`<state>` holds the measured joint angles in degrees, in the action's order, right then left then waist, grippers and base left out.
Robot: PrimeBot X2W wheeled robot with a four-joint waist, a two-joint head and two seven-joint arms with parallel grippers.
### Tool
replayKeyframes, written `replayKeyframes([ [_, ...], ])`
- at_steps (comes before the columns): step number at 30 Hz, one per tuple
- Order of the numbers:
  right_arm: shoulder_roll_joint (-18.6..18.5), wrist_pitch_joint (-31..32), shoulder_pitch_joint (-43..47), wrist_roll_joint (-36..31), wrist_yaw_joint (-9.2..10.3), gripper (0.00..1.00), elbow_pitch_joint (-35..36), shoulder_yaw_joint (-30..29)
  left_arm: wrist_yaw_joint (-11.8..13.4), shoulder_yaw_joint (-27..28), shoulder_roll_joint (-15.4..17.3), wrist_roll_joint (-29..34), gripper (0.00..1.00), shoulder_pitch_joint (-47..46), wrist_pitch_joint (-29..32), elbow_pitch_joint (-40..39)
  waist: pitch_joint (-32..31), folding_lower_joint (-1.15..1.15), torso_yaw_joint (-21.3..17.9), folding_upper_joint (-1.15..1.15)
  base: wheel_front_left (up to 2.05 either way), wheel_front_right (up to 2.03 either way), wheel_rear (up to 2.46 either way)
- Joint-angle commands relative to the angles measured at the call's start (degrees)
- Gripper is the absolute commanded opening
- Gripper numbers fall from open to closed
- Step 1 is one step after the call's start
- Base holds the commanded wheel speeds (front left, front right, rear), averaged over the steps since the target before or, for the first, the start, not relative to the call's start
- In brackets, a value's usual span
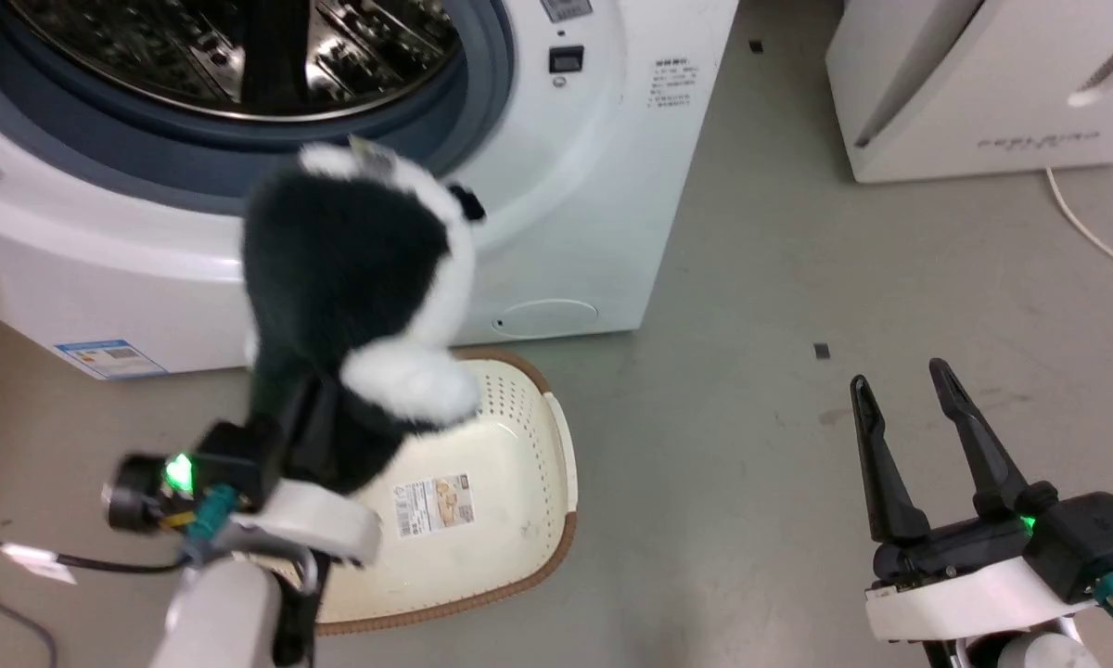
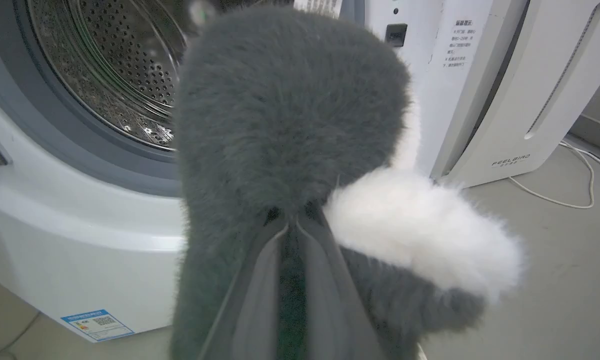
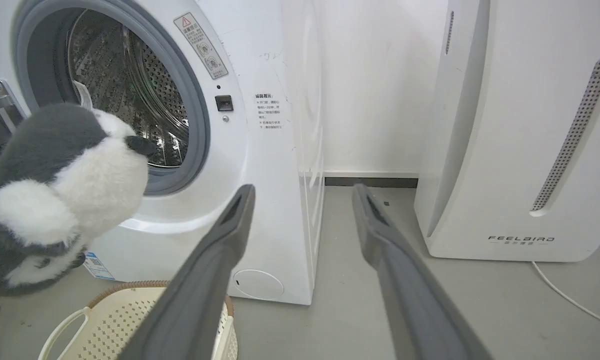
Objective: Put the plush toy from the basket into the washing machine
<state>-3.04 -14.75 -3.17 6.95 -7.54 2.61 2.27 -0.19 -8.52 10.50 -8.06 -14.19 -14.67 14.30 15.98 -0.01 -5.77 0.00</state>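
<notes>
Left gripper [image 1: 320, 422], lower left of frame, pinches the plush toy [image 1: 352, 260]. The toy hangs above the basket [image 1: 529, 520], just under the washing machine [image 1: 566, 167] drum [image 1: 241, 56] at upper left. Right gripper [image 1: 898, 376] spread, idle. Judgement: raise the toy over the gasket [image 1: 482, 83] and carry it well inside before letting go.

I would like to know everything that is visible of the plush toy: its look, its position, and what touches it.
The plush toy is fluffy: black back, white belly and paws, a small tag at its top. The left gripper is shut on its lower part and holds it upright in the air, above the basket and before the open washing machine. It is not yet in the drum. Whether it touches the machine's front is unclear.
</notes>
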Motion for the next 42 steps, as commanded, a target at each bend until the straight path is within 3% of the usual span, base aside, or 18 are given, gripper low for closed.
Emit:
replayKeyframes([
  [1,0.2,-0.2,-0.1,0.0,0.05,1.00,0.5,0.0,-0.3,0.8,1.0,0.7,0.00,-1.9,-0.3,-1.7,1.4,0.01,-0.9,0.00,0.00,0.00,0.00],
  [9,0.2,-0.2,-2.8,1.3,0.05,1.00,2.1,0.1,-1.9,4.1,6.9,1.5,0.00,-13.0,1.1,-5.0,8.8,0.01,-4.3,0.00,0.00,0.00,0.00],
  [14,0.2,-0.2,-5.0,2.4,0.05,1.00,2.9,0.4,-4.1,5.2,12.3,1.5,0.00,-24.4,6.9,-4.5,14.4,0.01,-6.5,0.00,0.00,0.00,0.00],
  [20,0.2,-0.2,-7.5,4.1,0.05,1.00,3.5,1.0,-6.4,3.8,18.8,1.3,0.00,-39.2,14.7,1.7,20.7,0.01,-9.1,0.00,0.00,0.00,0.00],
  [27,0.2,-0.2,-9.8,6.0,0.05,1.00,3.7,2.0,-7.2,-2.1,24.6,1.3,0.00,-56.3,21.7,11.5,26.6,0.01,-11.6,0.00,0.00,0.00,0.00],
  [33,0.2,-0.2,-10.8,7.1,0.05,1.00,3.7,3.0,-7.3,-9.9,26.5,-2.2,0.00,-67.2,27.8,19.8,29.7,0.01,-13.0,0.00,0.00,0.00,0.00],
  [42,0.2,-0.2,-11.6,8.2,0.05,1.00,4.0,3.7,-7.3,-22.7,29.5,-11.5,0.00,-73.7,37.4,27.2,31.7,0.01,-14.1,0.00,0.00,0.00,0.00],
])
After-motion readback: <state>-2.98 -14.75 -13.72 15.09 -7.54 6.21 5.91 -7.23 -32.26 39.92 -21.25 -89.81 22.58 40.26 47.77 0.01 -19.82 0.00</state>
